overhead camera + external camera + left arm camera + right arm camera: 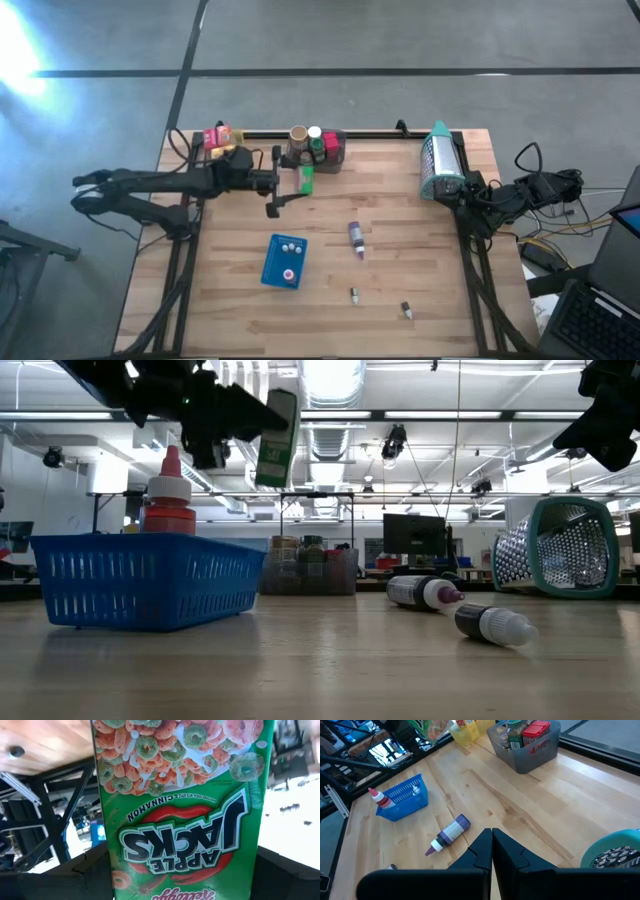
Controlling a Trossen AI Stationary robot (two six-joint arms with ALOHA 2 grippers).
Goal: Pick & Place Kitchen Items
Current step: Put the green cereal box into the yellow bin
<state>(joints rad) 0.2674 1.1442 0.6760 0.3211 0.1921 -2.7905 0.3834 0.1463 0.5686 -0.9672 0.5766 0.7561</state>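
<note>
1. While the left gripper [303, 180] hangs above the back part of the table [420, 290], it is clamped on a green cereal box [306, 179], held clear of the wood near the grey bin [335, 160].
2. Left wrist view: the box [182, 810] fills the frame, printed side facing the camera and upside down, with one dark finger showing on each side of it.
3. Low view: the same box [276, 436] hangs tilted in the air, above and behind the blue basket [140, 585].
4. Right gripper [492, 837]: jaws pressed together, holding nothing, parked over the table's right side beside the teal-rimmed box grater [438, 160], which lies tipped on its side.
5. Grey bin at the back edge holds a jar, a red-lidded container and a few other small items; a yellow bin [218, 137] with packets sits at the back left corner.
6. Blue basket [285, 261], front left of centre, carries a red-capped bottle [170, 493] standing upright, and perhaps a second small item; hard to make out from above.
7. Purple-capped bottle [356, 238] lies on its side near the table's middle.
8. Two tiny bottles [354, 294] [407, 311] lie nearer the front edge, apart from each other.
</note>
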